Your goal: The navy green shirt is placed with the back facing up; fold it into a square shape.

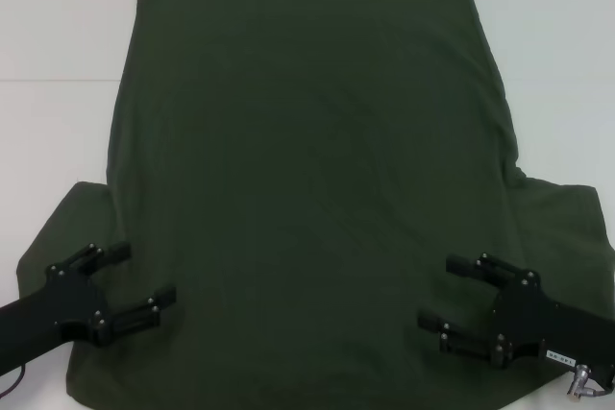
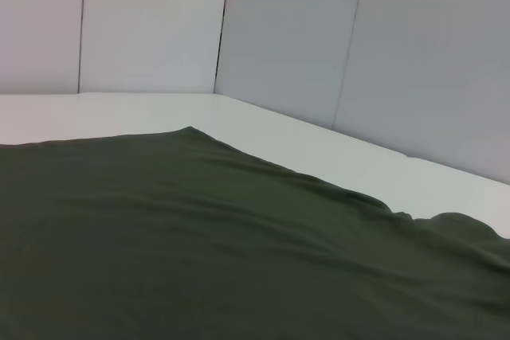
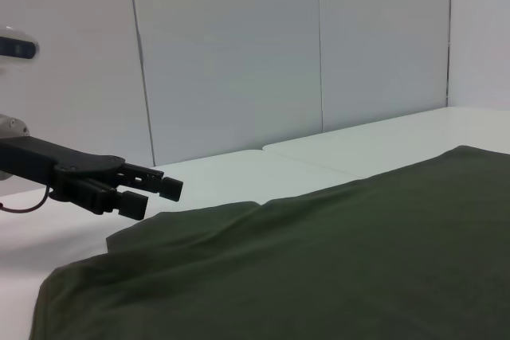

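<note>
Two grippers hover released over the navy green shirt (image 1: 307, 189), spread flat and unfolded on the table (image 1: 58, 36): left gripper (image 1: 144, 280) by its left sleeve, right gripper (image 1: 440, 290) by its right; folding seems unstarted, and next likely calls for pinching those sleeve edges

No text legible — none anywhere.

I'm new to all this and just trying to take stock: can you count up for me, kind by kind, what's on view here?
Dark green shirt: 1, spread flat, plain side up
White table: 1
Black robot claws: 2, the left claw and right claw, both open above the shirt's near corners
Total: 4
</note>
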